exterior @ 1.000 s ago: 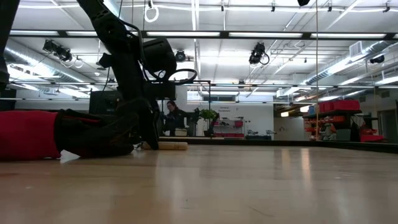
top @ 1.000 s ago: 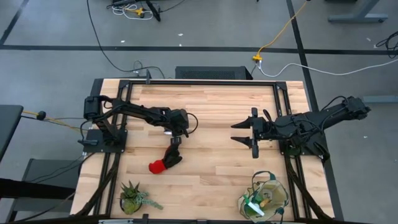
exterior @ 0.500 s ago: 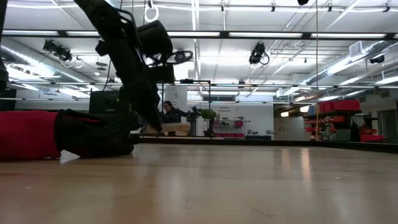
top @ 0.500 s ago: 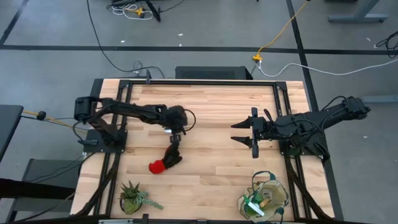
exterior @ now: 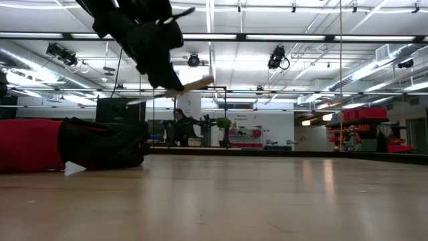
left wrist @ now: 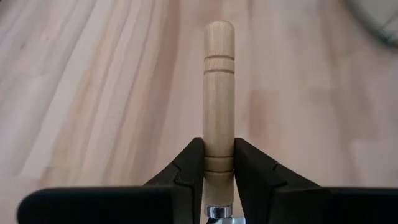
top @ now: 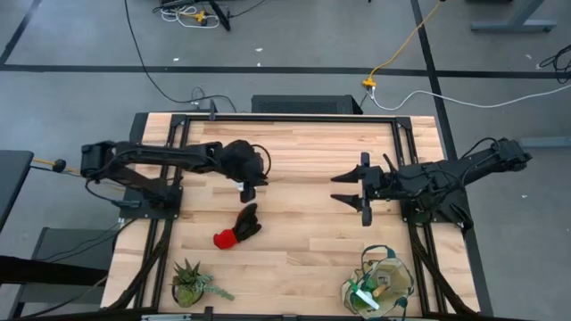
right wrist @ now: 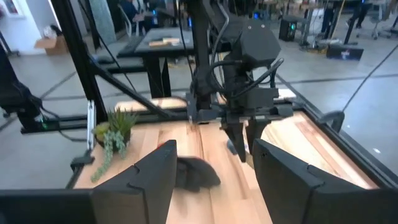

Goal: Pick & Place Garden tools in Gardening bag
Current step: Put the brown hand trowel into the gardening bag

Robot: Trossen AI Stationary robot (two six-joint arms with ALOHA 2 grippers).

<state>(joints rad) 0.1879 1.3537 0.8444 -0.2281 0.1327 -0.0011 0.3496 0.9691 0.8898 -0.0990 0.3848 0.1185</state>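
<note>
2 dark fingers of the left gripper (left wrist: 219, 163) are clenched on a turned wooden handle (left wrist: 219, 93), a pale, smooth cylinder with a rounded end and shallow grooves cut around it; a glint of metal is seen at its base, but which tool it belongs to cannot be told. The tool is held lifted off the table (top: 303, 147), above the left half of the light, planked wood surface. Just below it, toward the near edge, the red-and-black glove pair (top: 236, 229) is seen lying flat as a soft, crumpled fabric heap, red at 1 end and black at the other. At the near right corner the gardening bag (top: 379, 283) is stood upright, its round mouth ringed with dark green trim and a bright green piece (top: 359, 291) showing inside. A spiky green potted plant (top: 190, 282) is set at the near left corner. The right gripper (top: 350, 190) is held released, its fingers partly open over the table's right half.
</note>
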